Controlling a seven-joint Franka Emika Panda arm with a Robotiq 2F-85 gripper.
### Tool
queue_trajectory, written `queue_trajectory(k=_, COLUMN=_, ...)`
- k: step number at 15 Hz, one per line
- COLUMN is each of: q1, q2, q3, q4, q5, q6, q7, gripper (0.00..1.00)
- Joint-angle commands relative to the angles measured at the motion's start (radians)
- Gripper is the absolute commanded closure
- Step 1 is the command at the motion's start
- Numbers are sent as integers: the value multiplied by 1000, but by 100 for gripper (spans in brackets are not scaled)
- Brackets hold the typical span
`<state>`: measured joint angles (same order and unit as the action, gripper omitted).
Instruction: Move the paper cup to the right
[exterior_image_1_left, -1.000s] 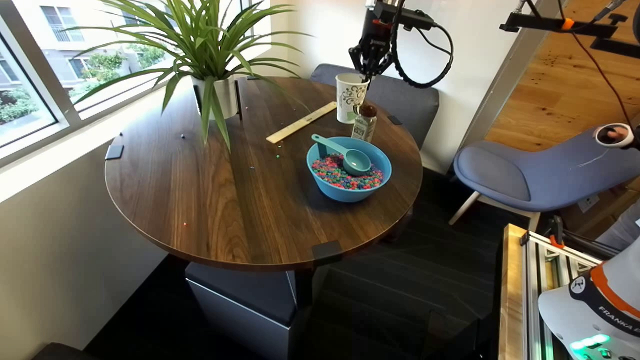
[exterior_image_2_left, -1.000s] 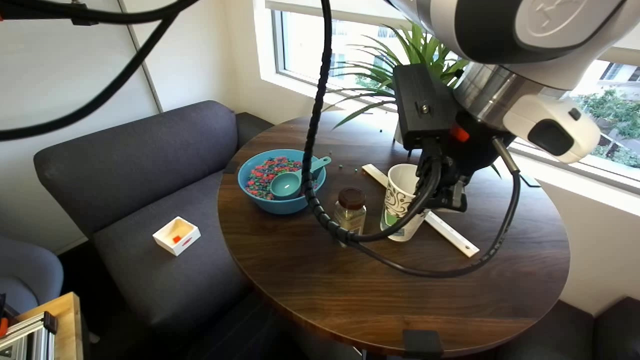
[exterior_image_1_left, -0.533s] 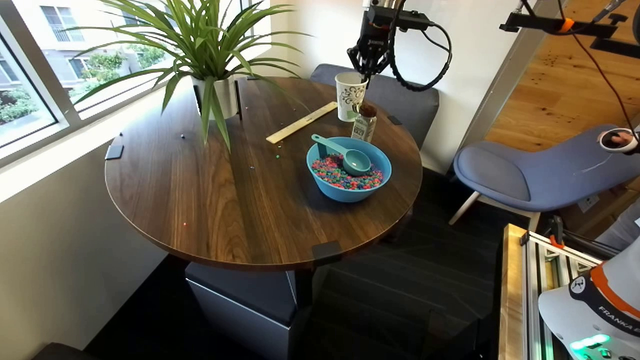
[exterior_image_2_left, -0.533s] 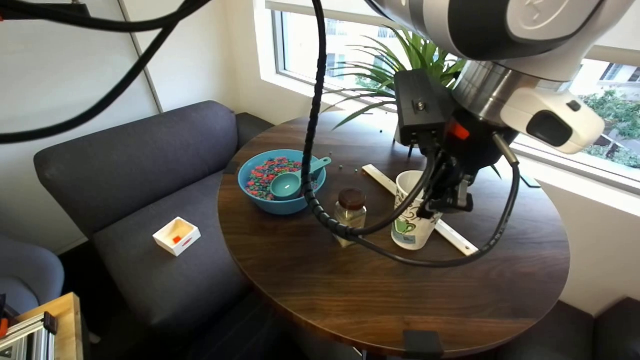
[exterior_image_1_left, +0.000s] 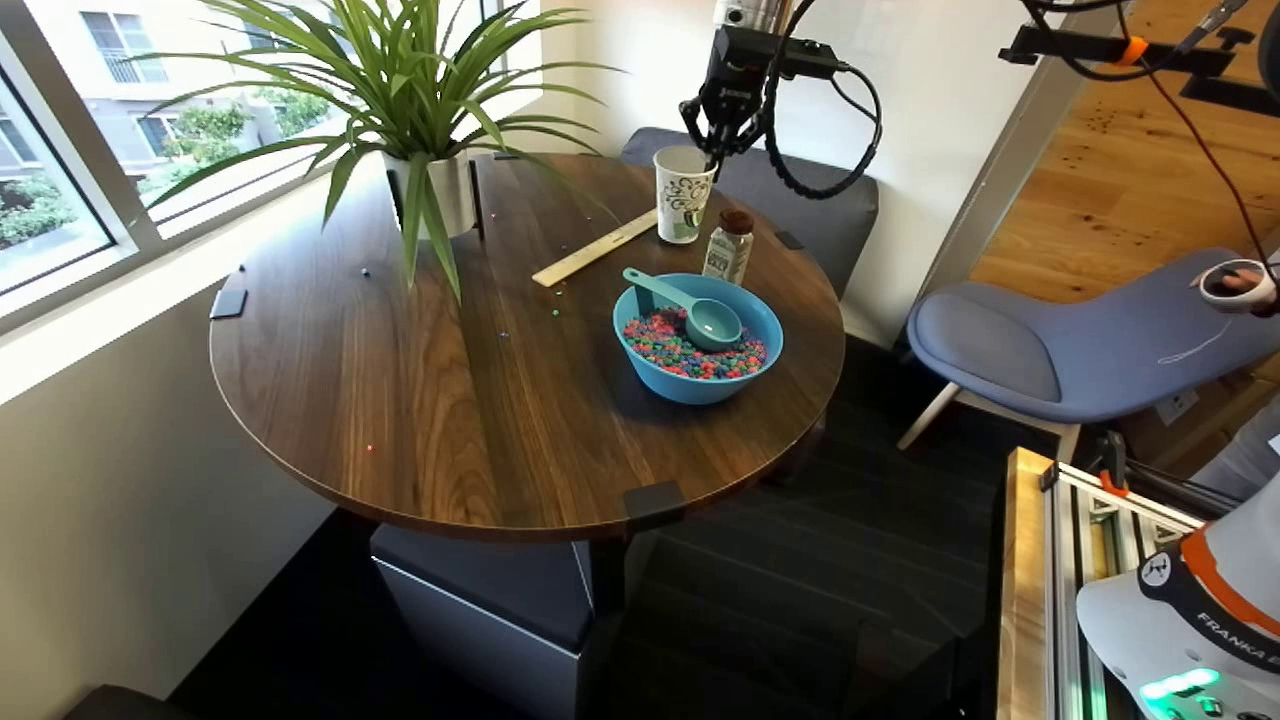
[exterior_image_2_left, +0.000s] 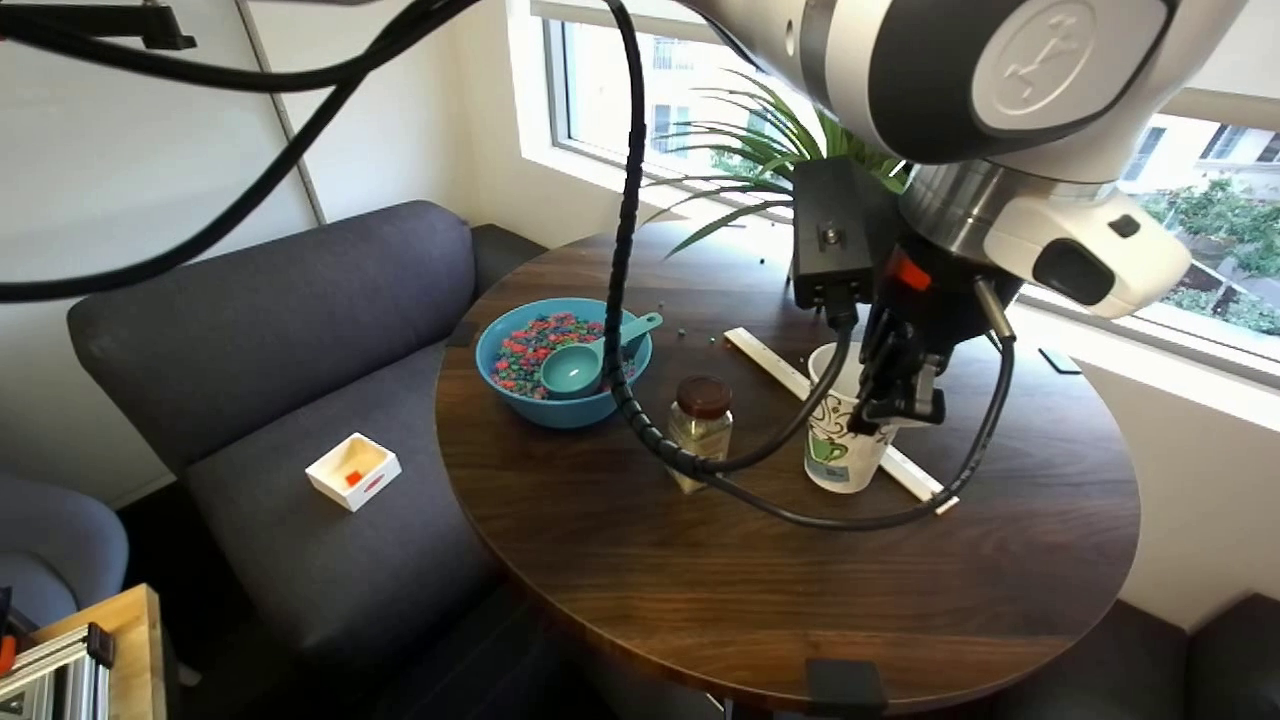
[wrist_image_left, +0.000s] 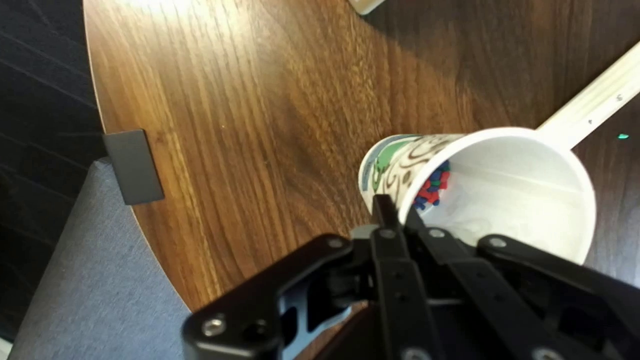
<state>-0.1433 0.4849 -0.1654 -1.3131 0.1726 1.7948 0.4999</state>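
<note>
The paper cup (exterior_image_1_left: 682, 205), cream-white with a dark swirl and green print, stands out in both exterior views, partly behind the gripper and a cable in an exterior view (exterior_image_2_left: 838, 460). In the wrist view the cup (wrist_image_left: 520, 185) shows its open mouth, with red, blue and green bits at the bottom. My gripper (exterior_image_1_left: 712, 168) is shut on the cup's rim; in the wrist view the gripper (wrist_image_left: 397, 212) has one finger inside the wall and one outside. Whether the cup's base touches the table or hangs slightly above it, I cannot tell.
A brown-lidded jar (exterior_image_1_left: 727, 255) stands beside the cup. A blue bowl (exterior_image_1_left: 690, 388) with coloured bits and a teal scoop (exterior_image_1_left: 712, 325) is past it. A ruler (exterior_image_1_left: 600, 248) lies behind the cup. A potted plant (exterior_image_1_left: 450, 200) stands by the window.
The cup has moved with the gripper, away from the jar: leftward in an exterior view, rightward in an exterior view from the opposite side. Bowl, jar and ruler have stayed put.
</note>
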Motion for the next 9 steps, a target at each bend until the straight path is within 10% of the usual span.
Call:
queue_trajectory(k=1, q1=-5, q2=-9, q3=14, q4=-42, q5=40, q6=27, q7=11, gripper=72)
queue_trajectory(k=9, q1=-13, q2=-172, q3=3, q4=-94, q5=11, q6=-106, q7=-76, gripper=20)
